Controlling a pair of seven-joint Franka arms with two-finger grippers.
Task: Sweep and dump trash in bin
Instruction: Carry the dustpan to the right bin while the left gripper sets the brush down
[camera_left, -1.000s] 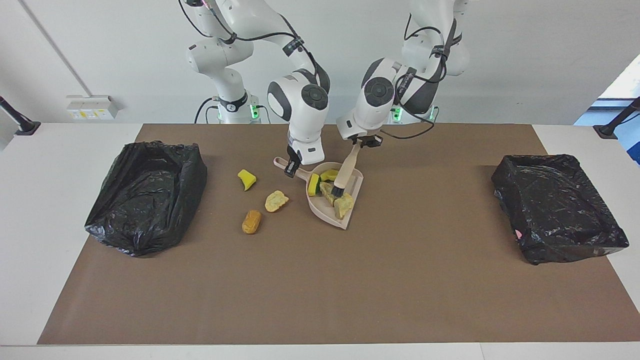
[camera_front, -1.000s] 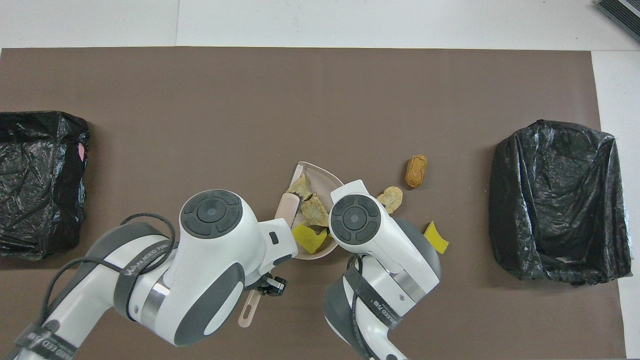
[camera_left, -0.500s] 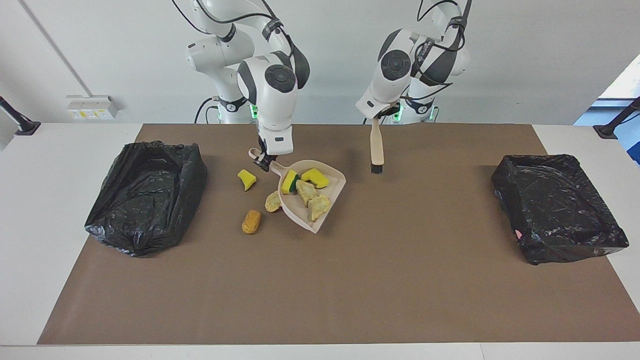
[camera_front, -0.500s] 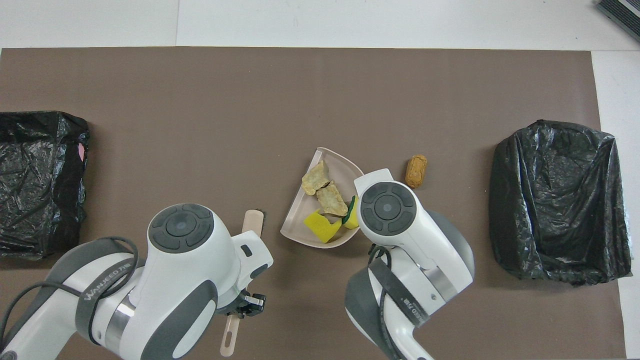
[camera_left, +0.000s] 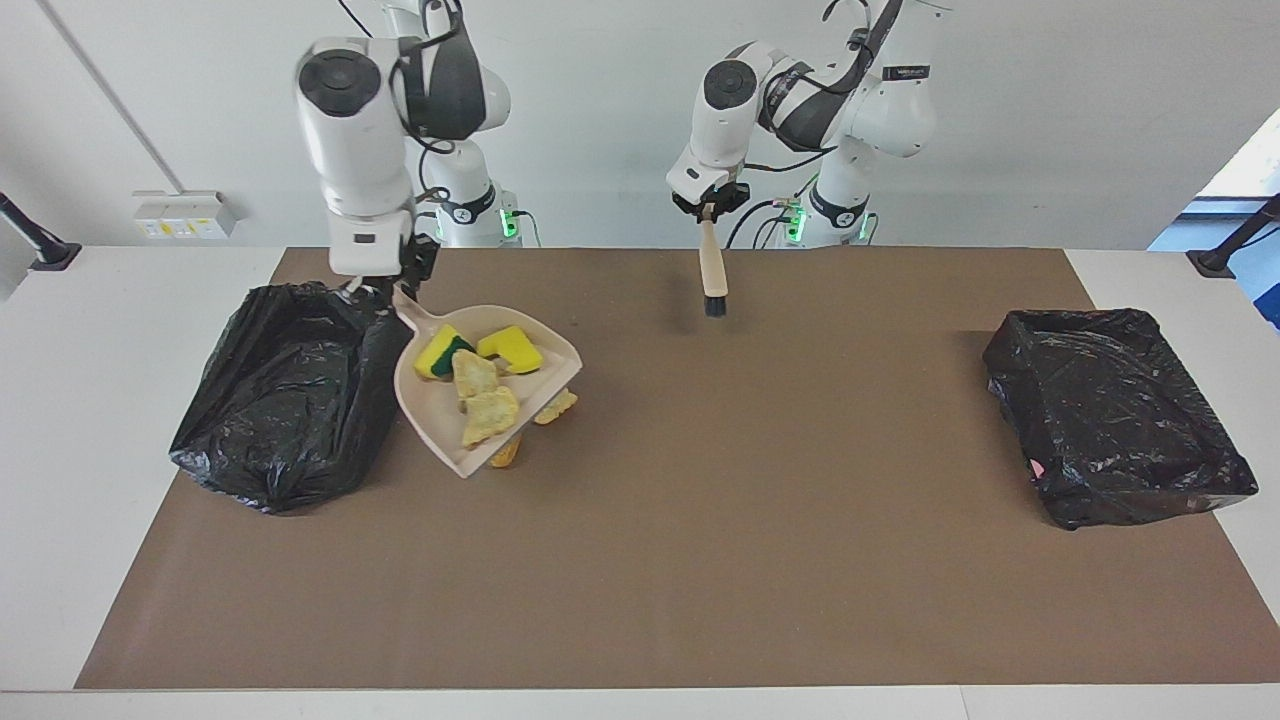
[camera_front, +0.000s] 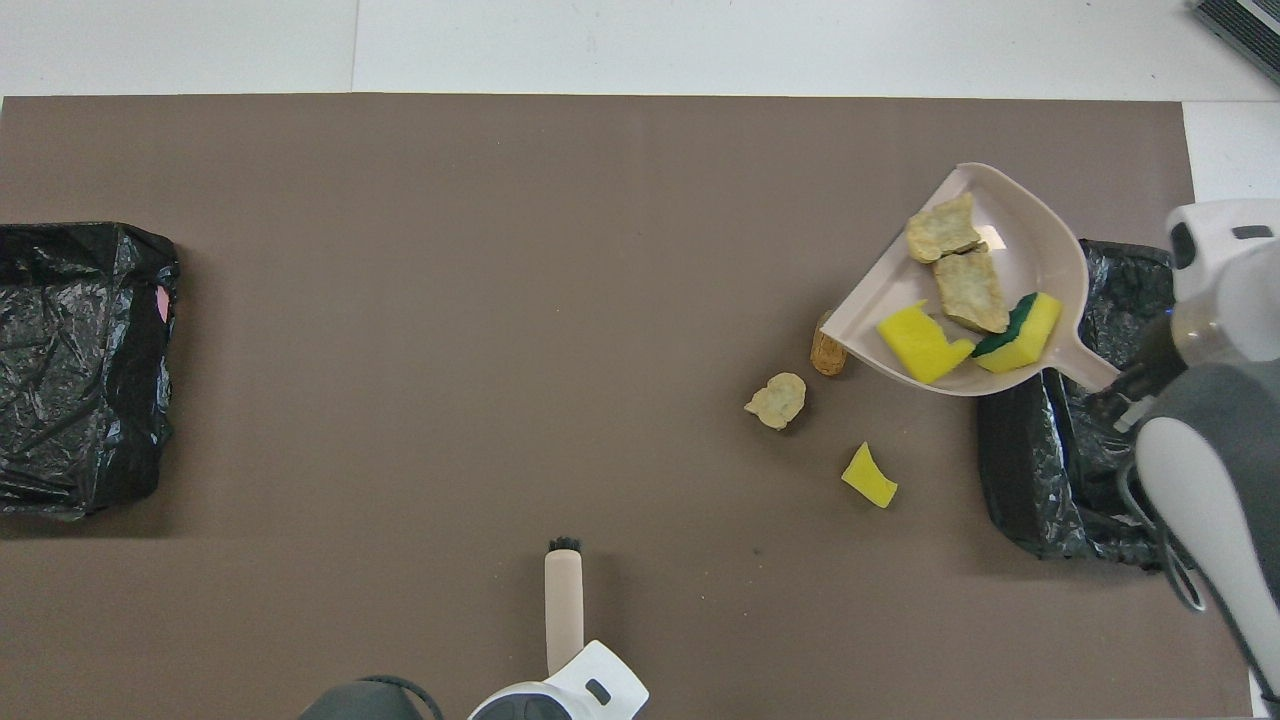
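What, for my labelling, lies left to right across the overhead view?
Bin at the left arm's end → brush → tan lump → yellow sponge chunk → dustpan → bin at the right arm's end. The orange lump, partly under the dustpan, is left out.

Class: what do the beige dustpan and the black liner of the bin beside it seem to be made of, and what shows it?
Beige scoop-shaped dustpan: probably moulded plastic, one smooth matt colour with a thin raised rim. Black bin liner: apparently thin plastic film, crinkled and glossy with scattered highlights.
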